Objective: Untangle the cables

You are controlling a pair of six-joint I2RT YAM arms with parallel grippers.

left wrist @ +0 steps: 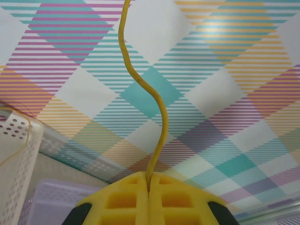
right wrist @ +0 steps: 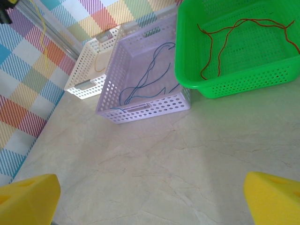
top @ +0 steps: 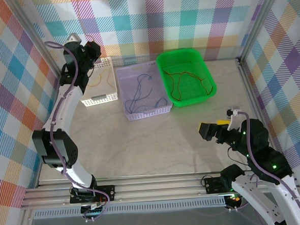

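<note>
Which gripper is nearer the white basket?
Left. The left gripper hangs right by the white basket, shut on the yellow cable; the right gripper sits open, far across the table.

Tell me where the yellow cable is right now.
In the top view, the yellow cable is pinched in the shut left claw at the table's far left, hanging outside the white basket beside the lavender basket.

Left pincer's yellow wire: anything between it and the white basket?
Nothing visible. The left pincer is shut on the thin yellow wire over the white perforated plastic basket, and the wire hangs outside that basket.
</note>
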